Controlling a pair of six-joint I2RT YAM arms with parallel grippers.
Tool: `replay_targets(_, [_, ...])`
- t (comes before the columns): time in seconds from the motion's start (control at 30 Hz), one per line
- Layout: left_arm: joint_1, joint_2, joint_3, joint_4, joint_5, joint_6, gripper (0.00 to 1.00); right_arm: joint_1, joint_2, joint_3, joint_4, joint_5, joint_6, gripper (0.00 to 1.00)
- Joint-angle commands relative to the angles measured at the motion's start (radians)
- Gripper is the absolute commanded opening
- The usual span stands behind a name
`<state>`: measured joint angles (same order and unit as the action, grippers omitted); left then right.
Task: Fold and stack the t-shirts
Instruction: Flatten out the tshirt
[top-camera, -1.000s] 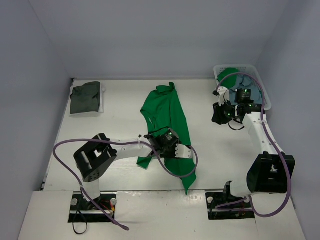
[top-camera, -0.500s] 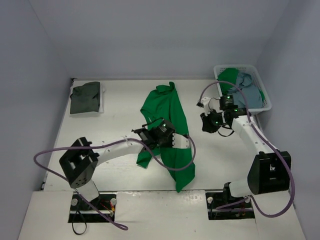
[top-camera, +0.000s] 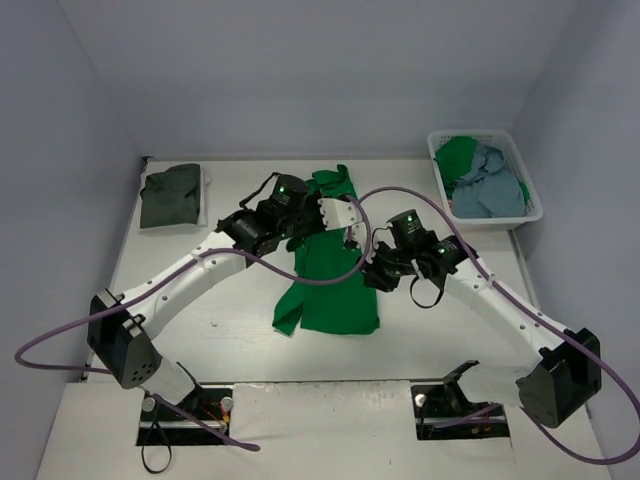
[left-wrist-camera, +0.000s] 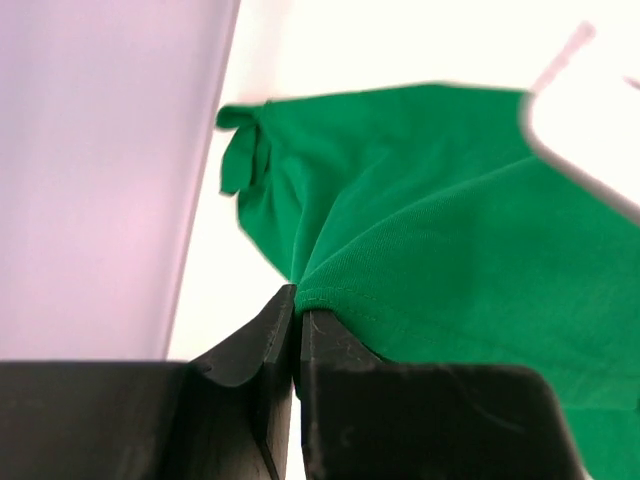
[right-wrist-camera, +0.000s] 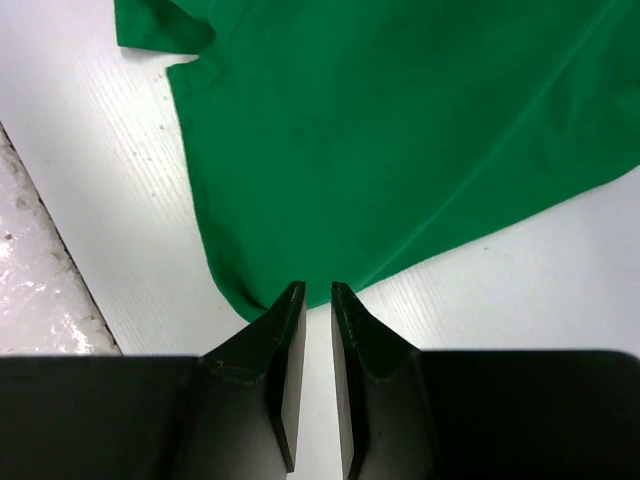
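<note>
At the middle of the worktop (top-camera: 240, 330) lies the green shirt (top-camera: 330, 290), its near part spread flat and its far part drawn up towards the back wall in a bunched ridge. The left arm reaches across from the near left corner, and the left gripper (left-wrist-camera: 296, 300) is closed tight on a fold of the green shirt's edge; in the wrist view the cloth fans out from the pinched tips, with a small crumpled flap beyond. The right gripper (right-wrist-camera: 318, 290) hangs well above the worktop at the shirt's near right corner. Its fingers (right-wrist-camera: 280, 330) stand a narrow slit apart with bare worktop showing between them, and the hem lies past the tips, not caught.

At the far left a dark grey shirt (top-camera: 170, 195) sits folded, with a strip of white cloth (top-camera: 206, 190) showing along its right side. At the far right stands a white basket (top-camera: 472, 133) holding a blue-grey shirt (top-camera: 490, 185) and a green cloth (top-camera: 458, 155), both crumpled.
</note>
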<state>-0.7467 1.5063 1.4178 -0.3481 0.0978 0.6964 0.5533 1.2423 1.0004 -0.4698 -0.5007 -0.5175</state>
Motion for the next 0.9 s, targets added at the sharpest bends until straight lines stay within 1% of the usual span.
replay_targets(0.0, [0.075,0.041,0.055,-0.029,0.008,-0.066,0.0,0.049,-0.067,0.053,0.049,-0.056,-0.027,0.14])
replay_targets(0.1, [0.098,0.069,0.079,-0.029,0.019,-0.077,0.0,0.097,-0.044,0.043,0.053,-0.016,-0.045,0.1])
replay_targets(0.13, [0.105,0.075,0.098,-0.035,0.019,-0.08,0.0,0.102,-0.04,0.034,0.059,0.003,-0.058,0.05])
replay_targets(0.17, [0.11,0.075,0.11,-0.038,0.019,-0.086,0.0,0.102,-0.038,0.029,0.083,0.017,-0.056,0.03])
replay_targets(0.27, [0.13,0.08,0.168,-0.058,0.023,-0.107,0.0,0.102,-0.027,0.012,0.131,0.04,-0.046,0.01])
replay_targets(0.3, [0.138,0.081,0.187,-0.068,0.035,-0.115,0.0,0.102,-0.021,0.006,0.14,0.031,-0.039,0.02])
replay_targets(0.33, [0.145,0.086,0.207,-0.093,0.046,-0.126,0.0,0.102,-0.017,0.001,0.149,0.021,-0.038,0.16])
replay_targets(0.4, [0.168,0.098,0.254,-0.11,0.075,-0.164,0.0,0.105,0.003,-0.012,0.168,-0.005,-0.039,0.16])
replay_targets(0.43, [0.173,0.106,0.269,-0.132,0.103,-0.176,0.0,0.108,0.015,-0.016,0.172,0.002,-0.044,0.12])
replay_targets(0.5, [0.182,0.114,0.315,-0.153,0.134,-0.224,0.0,0.114,0.02,-0.026,0.192,0.077,-0.05,0.05])
replay_targets(0.53, [0.184,0.121,0.332,-0.188,0.201,-0.241,0.0,0.112,0.008,-0.028,0.197,0.096,-0.055,0.0])
replay_targets(0.57, [0.184,0.124,0.348,-0.202,0.23,-0.27,0.0,0.111,-0.004,-0.032,0.213,0.117,-0.056,0.0])
replay_targets(0.6, [0.179,0.124,0.363,-0.21,0.262,-0.285,0.0,0.105,-0.02,-0.049,0.233,0.179,-0.043,0.0])
replay_targets(0.63, [0.176,0.123,0.369,-0.221,0.319,-0.3,0.0,0.093,-0.047,-0.055,0.264,0.206,-0.033,0.0])
replay_targets(0.7, [0.164,0.124,0.4,-0.241,0.367,-0.33,0.0,0.039,-0.075,-0.062,0.308,0.237,-0.016,0.0])
replay_targets(0.73, [0.161,0.12,0.405,-0.25,0.39,-0.34,0.0,-0.055,-0.09,-0.066,0.344,0.281,0.031,0.0])
replay_targets(0.77, [0.155,0.114,0.403,-0.249,0.431,-0.359,0.0,-0.173,-0.095,-0.06,0.39,0.293,0.077,0.0])
replay_targets(0.8, [0.15,0.109,0.402,-0.249,0.45,-0.365,0.0,-0.174,-0.099,-0.059,0.422,0.329,0.077,0.0])
replay_targets(0.83, [0.142,0.1,0.392,-0.249,0.47,-0.373,0.0,-0.294,-0.102,-0.048,0.45,0.368,0.12,0.0])
replay_targets(0.87, [0.133,0.094,0.385,-0.25,0.505,-0.377,0.0,-0.349,-0.092,-0.033,0.46,0.392,0.134,0.0])
